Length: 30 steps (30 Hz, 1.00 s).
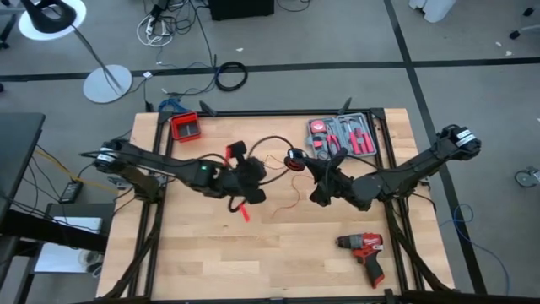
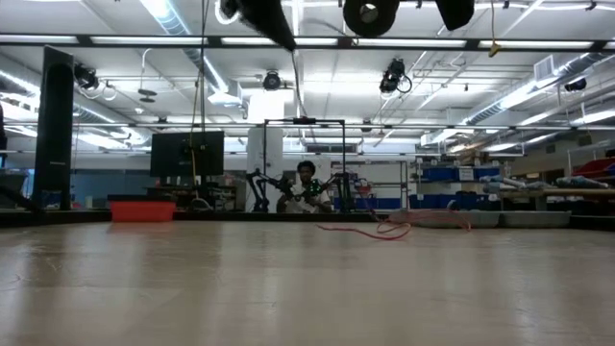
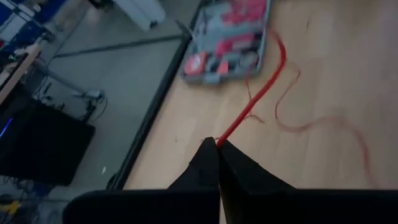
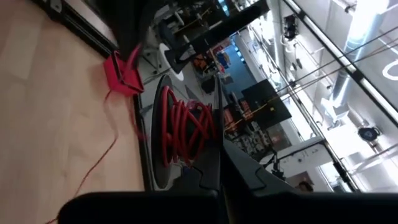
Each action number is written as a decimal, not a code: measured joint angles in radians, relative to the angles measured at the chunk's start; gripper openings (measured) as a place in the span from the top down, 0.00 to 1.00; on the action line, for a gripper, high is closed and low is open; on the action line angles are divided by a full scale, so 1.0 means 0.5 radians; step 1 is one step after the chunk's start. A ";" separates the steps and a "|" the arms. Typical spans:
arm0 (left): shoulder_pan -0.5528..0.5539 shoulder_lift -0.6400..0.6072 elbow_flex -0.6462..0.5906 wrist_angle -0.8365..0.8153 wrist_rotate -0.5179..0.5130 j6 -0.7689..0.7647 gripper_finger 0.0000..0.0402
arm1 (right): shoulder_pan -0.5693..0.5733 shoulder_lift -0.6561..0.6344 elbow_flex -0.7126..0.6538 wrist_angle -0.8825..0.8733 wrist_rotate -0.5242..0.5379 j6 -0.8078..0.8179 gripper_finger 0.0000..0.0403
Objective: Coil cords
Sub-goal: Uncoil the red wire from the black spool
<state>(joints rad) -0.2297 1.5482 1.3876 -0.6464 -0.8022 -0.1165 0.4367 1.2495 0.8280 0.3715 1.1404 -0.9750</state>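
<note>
The cord is a thin red wire. Part of the red wire is wound on a small black spool [image 1: 295, 160] [image 4: 183, 134], which hangs high over the table in the low view [image 2: 371, 14]. My right gripper [image 1: 310, 171] [image 4: 219, 154] is shut at the spool. My left gripper [image 1: 251, 181] [image 3: 217, 144] is shut on a red wire. My left arm's own black cable [image 1: 270, 140] arches between the two grippers. A slack stretch of thin red wire [image 1: 291, 204] [image 2: 375, 230] lies on the wooden table. My left gripper pinches the red wire [image 3: 225, 134] between its two fingertips. The wire runs in a slack curve away from the tips, slanting above the table toward the tool case. My right gripper is shut at the edge of the wound spool [image 4: 205, 146], held clear above the table. The fingers hide which part they have.
A grey tool case [image 1: 344, 135] [image 3: 227, 43] lies at the far right of the table. A red drill [image 1: 364, 252] lies near the front right. A red bin [image 1: 185, 126] [image 2: 142, 209] stands at the far left corner.
</note>
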 joint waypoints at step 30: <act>-0.157 0.220 0.001 0.524 0.242 0.068 1.00 | -0.195 0.002 -0.001 0.225 -0.033 0.181 1.00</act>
<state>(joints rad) -0.3084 1.6584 1.3880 -0.3842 -0.6813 -0.0825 0.3393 1.2503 0.8276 0.4842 1.1237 -0.8847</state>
